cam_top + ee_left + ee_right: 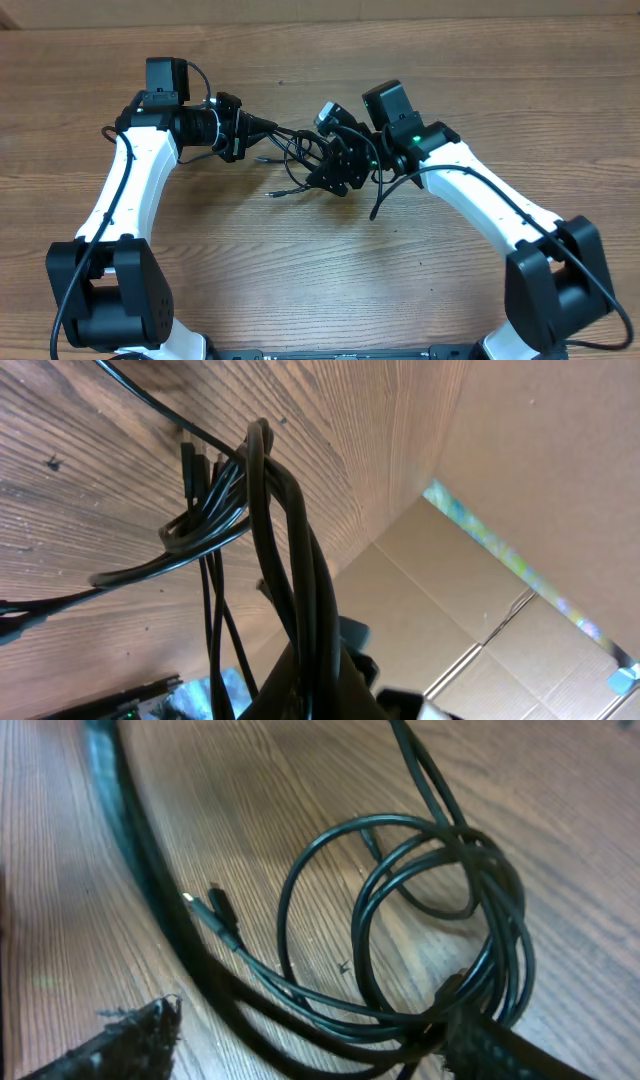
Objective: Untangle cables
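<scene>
The cables (292,150) are a tangle of thin black cords held above the wooden table between my two grippers. My left gripper (262,128) reaches in from the left and is shut on a bundle of the cables (290,540), which runs out of the jaws (330,695) to a bend with small plugs (188,460) beside it. My right gripper (330,170) sits over the tangle's right side, open. In the right wrist view its fingers (315,1040) stand wide apart, with looped cables (510,930) lying between them and against the right finger. Two plug ends (215,910) hang above the table.
A part of the cables close to the camera curves across the left of the right wrist view. Loose plug tips (278,193) hang in front of the tangle. Cardboard walls (520,510) stand behind the table.
</scene>
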Tool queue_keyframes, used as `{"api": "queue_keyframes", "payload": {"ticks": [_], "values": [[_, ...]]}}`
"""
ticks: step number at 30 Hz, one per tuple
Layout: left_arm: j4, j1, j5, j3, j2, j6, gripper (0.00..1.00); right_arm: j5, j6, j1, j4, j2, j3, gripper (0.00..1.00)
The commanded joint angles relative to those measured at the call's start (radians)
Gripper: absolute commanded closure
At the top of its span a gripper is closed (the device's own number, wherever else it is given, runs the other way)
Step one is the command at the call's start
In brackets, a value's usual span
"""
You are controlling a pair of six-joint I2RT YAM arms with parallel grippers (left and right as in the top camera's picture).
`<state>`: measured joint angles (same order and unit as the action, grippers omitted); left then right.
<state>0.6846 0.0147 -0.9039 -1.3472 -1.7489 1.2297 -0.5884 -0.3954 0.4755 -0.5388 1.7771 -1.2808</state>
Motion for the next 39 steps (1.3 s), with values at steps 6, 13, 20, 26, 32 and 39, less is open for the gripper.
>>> {"api": "queue_keyframes", "payload": {"ticks": [6,13,20,26,32,39], "values": [[-0.001,-0.003,-0.039,-0.017,0.034,0.081,0.96,-0.02,-0.005,0.008,0.052,0.019,0.007,0.38],[0.0,-0.003,-0.04,-0.017,0.034,0.084,0.96,-0.019,0.0,0.034,0.061,0.024,0.007,0.86],[0.0,-0.003,-0.037,-0.017,0.034,0.082,0.96,-0.016,0.106,0.033,0.055,0.024,0.007,0.96],[0.0,-0.003,0.019,-0.017,0.034,-0.01,0.76,-0.017,0.233,0.015,0.034,0.003,-0.002,0.96],[0.0,-0.004,0.044,-0.017,0.034,-0.248,0.0,-0.016,0.318,0.01,0.011,-0.059,-0.04,0.96],[0.098,-0.007,0.044,-0.017,0.034,-0.431,0.0,-0.016,0.558,-0.048,0.016,-0.106,-0.112,0.96]]}}
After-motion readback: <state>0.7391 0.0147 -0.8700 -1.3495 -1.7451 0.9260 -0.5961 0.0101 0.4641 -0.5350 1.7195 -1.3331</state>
